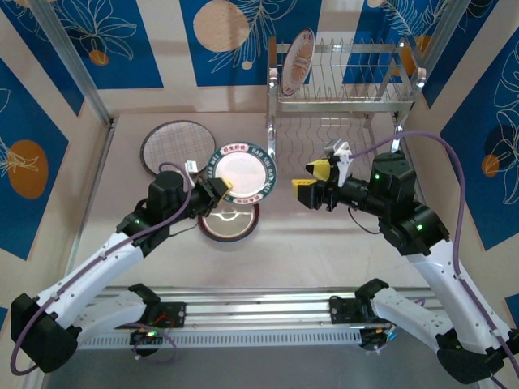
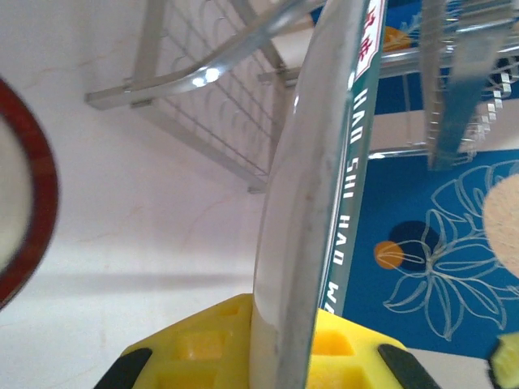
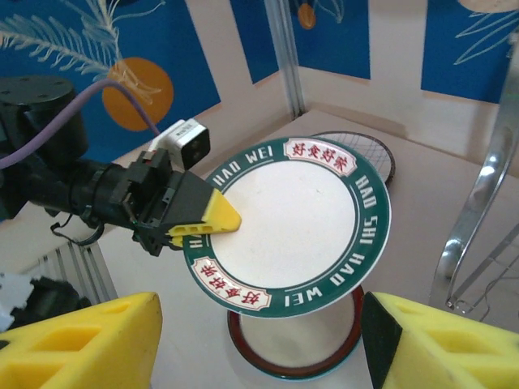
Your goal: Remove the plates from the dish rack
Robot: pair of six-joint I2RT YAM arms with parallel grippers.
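Observation:
My left gripper is shut on the rim of a white plate with a green lettered border, held level above the table. That plate runs edge-on between my yellow pads. Under it, a red-rimmed plate lies flat on the table. A plaid grid plate lies at the back left. The chrome dish rack stands at the back with a red-patterned plate upright in its left slots. My right gripper is open and holds nothing, just right of the held plate.
The rack's chrome leg rises close on the right in the right wrist view. The plaid plate lies beyond the held plate. Blue patterned walls enclose the table on three sides. Bare tabletop lies in front of the rack and near the arm bases.

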